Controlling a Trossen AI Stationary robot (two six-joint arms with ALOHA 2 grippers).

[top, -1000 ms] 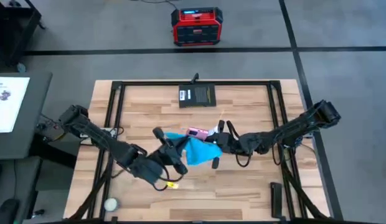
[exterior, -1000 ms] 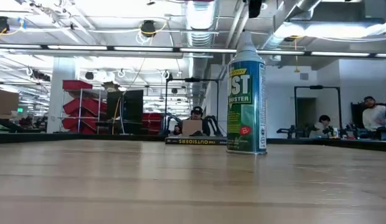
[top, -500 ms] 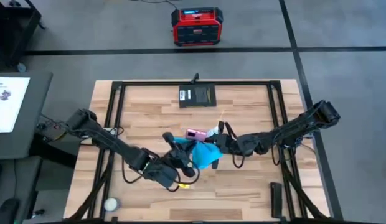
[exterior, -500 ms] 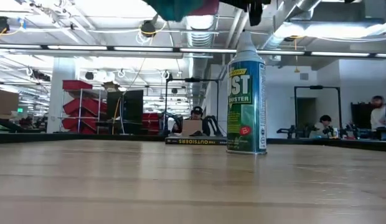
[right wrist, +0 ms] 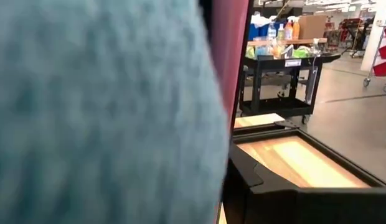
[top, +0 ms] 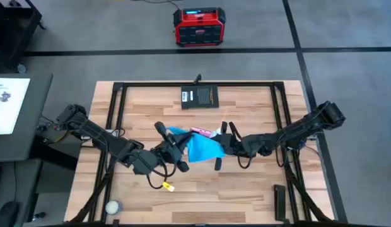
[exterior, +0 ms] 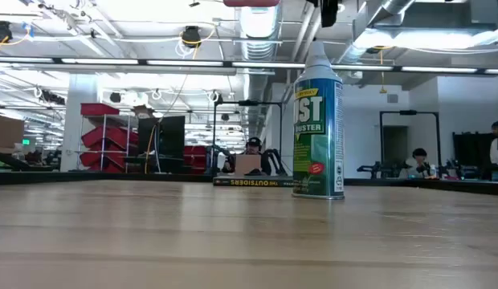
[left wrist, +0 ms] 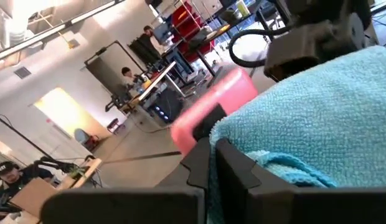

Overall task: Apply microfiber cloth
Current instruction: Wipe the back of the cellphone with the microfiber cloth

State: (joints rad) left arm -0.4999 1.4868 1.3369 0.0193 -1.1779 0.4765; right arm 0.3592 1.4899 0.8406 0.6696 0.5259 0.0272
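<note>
Sky-blue microfiber cloth (top: pixel 200 147) hangs pinched in our left gripper (top: pixel 176 146); our right gripper (top: pixel 222 140) grips the phone (top: pixel 200 132) beside it.

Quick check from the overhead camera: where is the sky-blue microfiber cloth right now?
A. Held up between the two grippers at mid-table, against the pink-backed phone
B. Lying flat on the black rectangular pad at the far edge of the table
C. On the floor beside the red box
A: in the high view the sky-blue microfiber cloth sits between the left gripper and the right gripper, against the pink-backed phone, apart from the black rectangular pad.
</note>
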